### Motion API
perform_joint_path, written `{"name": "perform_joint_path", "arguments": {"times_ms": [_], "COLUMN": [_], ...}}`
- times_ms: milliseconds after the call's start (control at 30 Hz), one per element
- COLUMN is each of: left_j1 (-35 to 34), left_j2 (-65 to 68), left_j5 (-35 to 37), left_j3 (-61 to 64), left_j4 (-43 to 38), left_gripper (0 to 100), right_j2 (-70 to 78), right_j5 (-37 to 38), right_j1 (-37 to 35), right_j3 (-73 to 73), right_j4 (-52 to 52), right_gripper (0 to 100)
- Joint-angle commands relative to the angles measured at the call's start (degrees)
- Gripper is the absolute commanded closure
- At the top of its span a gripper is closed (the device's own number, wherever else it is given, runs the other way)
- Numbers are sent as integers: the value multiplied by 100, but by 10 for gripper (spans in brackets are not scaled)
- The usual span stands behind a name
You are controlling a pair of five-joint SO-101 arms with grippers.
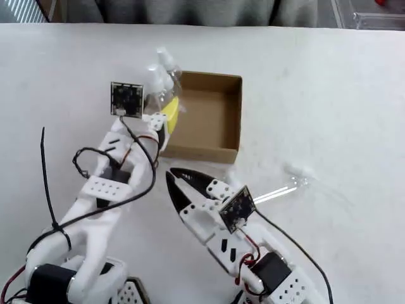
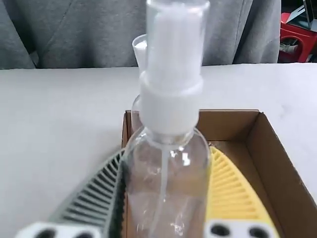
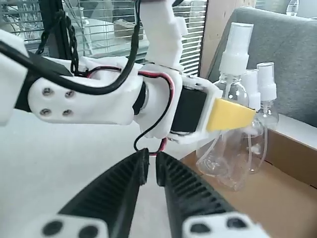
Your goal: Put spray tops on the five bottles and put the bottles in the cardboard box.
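Over the left wall of the cardboard box (image 1: 212, 117), the left gripper (image 2: 166, 156) clamps a spray-topped bottle (image 2: 168, 129), while the right gripper (image 3: 151, 159) nearby is closed on nothing.

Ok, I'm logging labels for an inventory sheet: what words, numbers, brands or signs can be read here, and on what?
No readable text anywhere.
The clear bottle in the left gripper carries no label.
The cardboard box has plain walls.
The camera board on one wrist shows small parts, but any print on it is too small to read.
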Motion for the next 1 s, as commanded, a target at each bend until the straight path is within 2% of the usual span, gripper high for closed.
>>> {"name": "perform_joint_path", "arguments": {"times_ms": [0,267,967], "left_j1": [-4,-48,-13], "left_j2": [119,1033,1103], "left_j5": [26,18,18], "left_j3": [-114,-598,-413], "left_j4": [-167,-176,-176], "left_gripper": [980,980,979], "right_j2": [-4,-4,-4], "right_j5": [53,53,53], "right_j1": [-40,-40,-22], "right_j3": [44,44,44], "right_j4": [119,127,127], "right_gripper": [984,984,984]}}
